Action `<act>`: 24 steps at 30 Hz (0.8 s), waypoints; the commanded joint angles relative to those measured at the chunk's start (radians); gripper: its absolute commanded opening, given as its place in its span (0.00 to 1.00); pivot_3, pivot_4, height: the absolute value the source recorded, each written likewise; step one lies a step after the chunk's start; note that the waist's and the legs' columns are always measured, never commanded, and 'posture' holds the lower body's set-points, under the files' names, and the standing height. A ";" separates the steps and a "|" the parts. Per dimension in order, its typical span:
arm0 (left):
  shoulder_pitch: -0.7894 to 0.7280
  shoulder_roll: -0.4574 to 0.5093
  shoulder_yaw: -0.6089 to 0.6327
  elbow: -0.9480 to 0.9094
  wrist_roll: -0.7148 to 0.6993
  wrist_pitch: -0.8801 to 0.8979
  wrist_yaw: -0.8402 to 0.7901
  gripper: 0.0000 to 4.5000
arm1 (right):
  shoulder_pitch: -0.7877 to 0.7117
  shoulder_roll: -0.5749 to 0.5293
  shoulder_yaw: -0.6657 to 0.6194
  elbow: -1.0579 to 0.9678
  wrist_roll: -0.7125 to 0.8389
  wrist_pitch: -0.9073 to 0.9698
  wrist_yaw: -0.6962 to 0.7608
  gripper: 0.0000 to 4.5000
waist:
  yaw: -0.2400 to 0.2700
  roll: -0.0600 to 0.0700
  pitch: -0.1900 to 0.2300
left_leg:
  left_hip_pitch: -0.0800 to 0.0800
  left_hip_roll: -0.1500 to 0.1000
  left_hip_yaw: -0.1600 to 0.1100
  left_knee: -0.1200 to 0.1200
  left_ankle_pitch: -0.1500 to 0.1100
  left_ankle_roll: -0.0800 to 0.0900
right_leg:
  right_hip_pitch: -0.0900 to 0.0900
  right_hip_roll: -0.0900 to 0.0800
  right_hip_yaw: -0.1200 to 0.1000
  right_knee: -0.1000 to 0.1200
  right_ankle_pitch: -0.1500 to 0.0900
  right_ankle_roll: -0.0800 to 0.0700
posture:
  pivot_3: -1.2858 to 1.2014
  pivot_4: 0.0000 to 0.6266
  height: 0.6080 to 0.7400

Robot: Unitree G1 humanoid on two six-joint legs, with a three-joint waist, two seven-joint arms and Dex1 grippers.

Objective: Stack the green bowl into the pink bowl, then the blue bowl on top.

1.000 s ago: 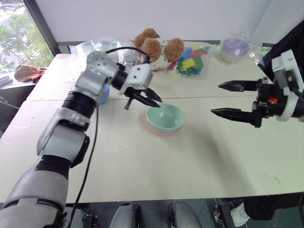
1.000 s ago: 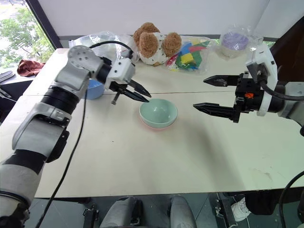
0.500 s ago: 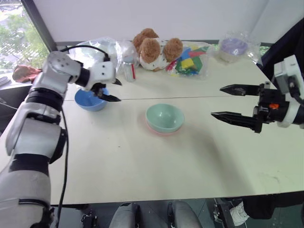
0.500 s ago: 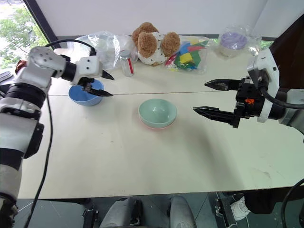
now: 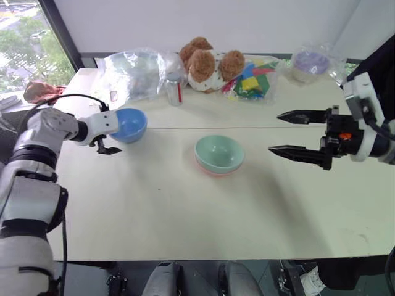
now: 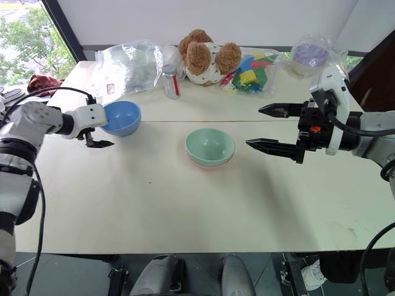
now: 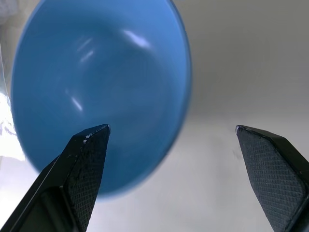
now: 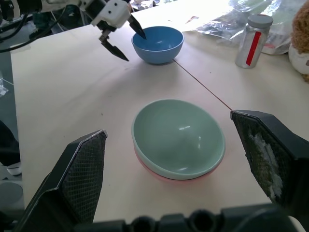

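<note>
At blue bowl (image 5: pixel 129 124): left tool (image 8: pixel 123 36) wide open, empty; right tool (image 6: pixel 266 127) open, empty.

One green bowl (image 6: pixel 210 146), one pink bowl (image 6: pixel 208 165), one blue bowl (image 6: pixel 121 118).

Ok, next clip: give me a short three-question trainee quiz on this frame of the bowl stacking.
1. True or false: the green bowl already sits in the pink bowl.
2. Which hand is at the blue bowl? A) left hand B) right hand C) neither
3. Fill in: the left hand's fingers are ____, one over the blue bowl's inside and one outside its rim.

Key: 1 true. 2 A; the right hand hangs open over the table, to the right of the stacked pair. 3 open; nothing is gripped yet.
</note>
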 commanded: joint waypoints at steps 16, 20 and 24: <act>-0.063 -0.056 0.040 0.041 0.090 0.013 0.011 0.01 | 0.011 -0.044 -0.072 -0.038 0.017 0.021 -0.012 1.00 | -0.002 -0.001 -0.001 | 0.000 0.001 0.002 0.000 0.000 0.000 | -0.001 0.000 0.000 0.000 0.000 0.000 | 0.52 0.24 1.00; -0.130 -0.103 0.101 0.007 0.017 -0.025 -0.142 0.01 | 0.012 -0.045 -0.073 -0.036 0.008 0.020 -0.013 1.00 | 0.004 -0.001 -0.001 | 0.000 0.000 0.002 0.000 0.000 0.000 | -0.001 0.000 0.000 0.000 0.000 0.000 | 0.52 0.24 1.00; -0.213 -0.195 0.179 -0.064 -0.111 -0.030 -0.381 0.01 | 0.014 -0.047 -0.082 -0.039 0.009 0.023 -0.016 1.00 | 0.002 -0.002 -0.001 | -0.002 0.000 0.002 0.001 0.000 0.000 | -0.001 0.000 -0.001 0.000 0.001 0.001 | 0.52 0.24 1.00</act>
